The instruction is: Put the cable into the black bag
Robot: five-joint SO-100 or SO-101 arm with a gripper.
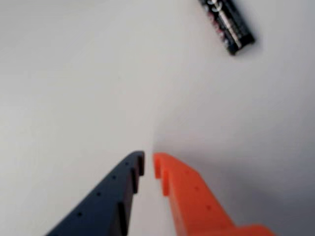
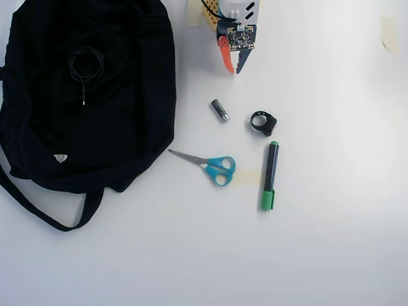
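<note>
The black cable [image 2: 86, 64] lies coiled on top of the black bag [image 2: 127, 127] at the upper left of the overhead view. My gripper [image 2: 233, 69] is at the top centre, well to the right of the bag, pointing down over the bare white table. In the wrist view the gripper [image 1: 148, 162] has its dark and orange jaws almost touching, with nothing between them. Neither the cable nor the bag shows in the wrist view.
A battery [image 2: 220, 109] lies just below the gripper and also shows in the wrist view [image 1: 227, 24]. A small black clip-like object [image 2: 263, 122], blue-handled scissors [image 2: 213, 167] and a green-capped marker [image 2: 270, 175] lie at mid-table. The bag's strap [image 2: 44, 213] trails at lower left.
</note>
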